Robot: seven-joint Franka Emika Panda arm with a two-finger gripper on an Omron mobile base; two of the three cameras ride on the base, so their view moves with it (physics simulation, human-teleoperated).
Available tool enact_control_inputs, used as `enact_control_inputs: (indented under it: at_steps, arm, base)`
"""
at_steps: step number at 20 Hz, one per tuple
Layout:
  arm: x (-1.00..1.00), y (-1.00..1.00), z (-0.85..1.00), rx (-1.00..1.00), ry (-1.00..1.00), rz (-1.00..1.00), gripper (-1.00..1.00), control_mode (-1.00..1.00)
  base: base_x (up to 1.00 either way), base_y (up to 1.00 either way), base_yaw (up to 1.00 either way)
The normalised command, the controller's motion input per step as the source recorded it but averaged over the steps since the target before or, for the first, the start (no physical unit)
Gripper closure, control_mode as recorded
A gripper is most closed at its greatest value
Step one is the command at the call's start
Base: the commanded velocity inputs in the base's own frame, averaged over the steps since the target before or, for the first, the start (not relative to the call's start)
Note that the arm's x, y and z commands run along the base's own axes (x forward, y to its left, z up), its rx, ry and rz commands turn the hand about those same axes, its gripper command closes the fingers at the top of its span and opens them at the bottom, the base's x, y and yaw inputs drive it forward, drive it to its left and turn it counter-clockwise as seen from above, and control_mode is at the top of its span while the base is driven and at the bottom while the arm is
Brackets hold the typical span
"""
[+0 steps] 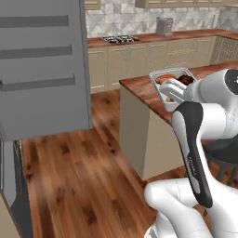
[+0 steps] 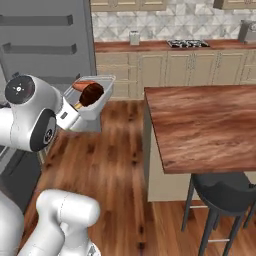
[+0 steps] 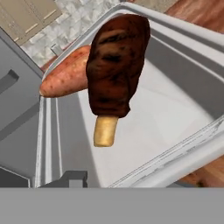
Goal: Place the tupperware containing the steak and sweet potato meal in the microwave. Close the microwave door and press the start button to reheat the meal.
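Holding the tupperware [image 2: 95, 102] up in the air, the gripper [image 2: 75, 111] is clamped on the tray's rim at one side, above the wooden floor [image 2: 110, 165]. Inside the tray sit the steak [image 3: 116, 65], dark brown with a pale bone end, and the sweet potato [image 3: 65, 78], orange and touching the steak. The tray hangs between the tall grey fridge [image 2: 45, 40] and the brown island counter [image 2: 205, 125], not touching either.
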Motion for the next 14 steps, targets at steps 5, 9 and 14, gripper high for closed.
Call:
enact_control_inputs:
  at_steps: [5,9,14]
  arm:
    - [0.0,0.0,0.0,0.0,0.0,0.0,1.0,1.0]
    - [0.0,0.0,0.0,0.0,0.0,0.0,1.0,1.0]
    - [0.0,0.0,0.0,0.0,0.0,0.0,1.0,1.0]
  base:
    - [-0.93,0.33,-0.57]
    - [-0.18,0.02,-0.67]
    - [0.2,-0.32,-0.62]
